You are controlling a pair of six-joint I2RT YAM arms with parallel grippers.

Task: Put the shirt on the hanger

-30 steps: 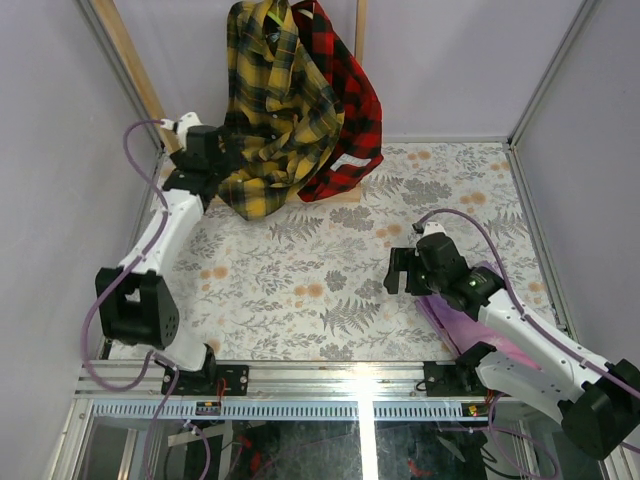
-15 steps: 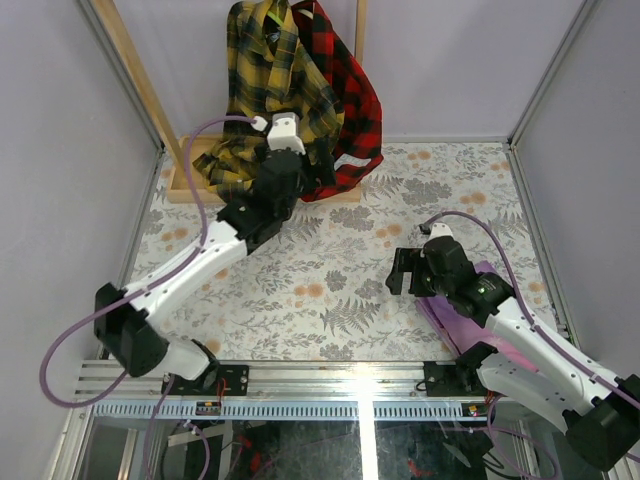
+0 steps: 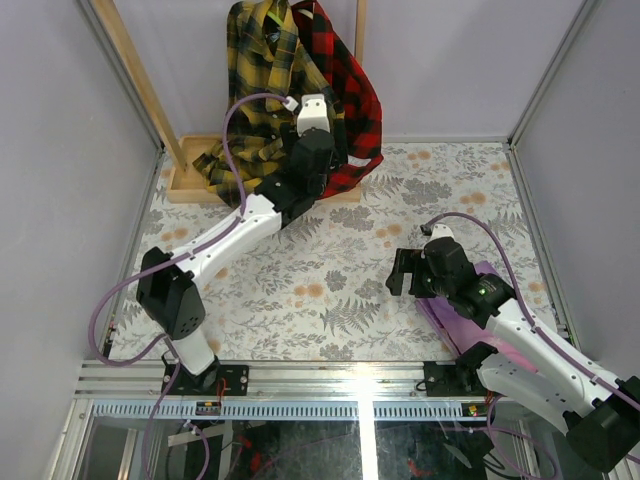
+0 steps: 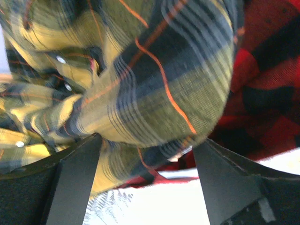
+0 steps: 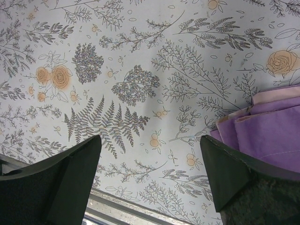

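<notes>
The yellow and dark plaid shirt (image 3: 262,70) hangs at the back of the table, its lower part bunched on the wooden base. My left gripper (image 3: 318,140) reaches into its lower right edge, beside the red plaid shirt (image 3: 355,110). In the left wrist view a bulging fold of the shirt (image 4: 154,84) fills the space just above my open left gripper (image 4: 147,143), touching both fingertips. My right gripper (image 3: 403,272) hovers open over the patterned table (image 3: 300,280), nothing between its fingers (image 5: 70,178). The hanger is hidden.
The wooden rack has a slanted post (image 3: 130,70), a second post (image 3: 360,25) and a base (image 3: 185,182) at the back left. A folded purple cloth (image 5: 272,131) lies at the right, just beside my right gripper (image 5: 150,140).
My left arm has swung from the back left across to the shirt's lower right edge, and the shirt's hem now drapes on the wooden base. The right arm has barely moved.
</notes>
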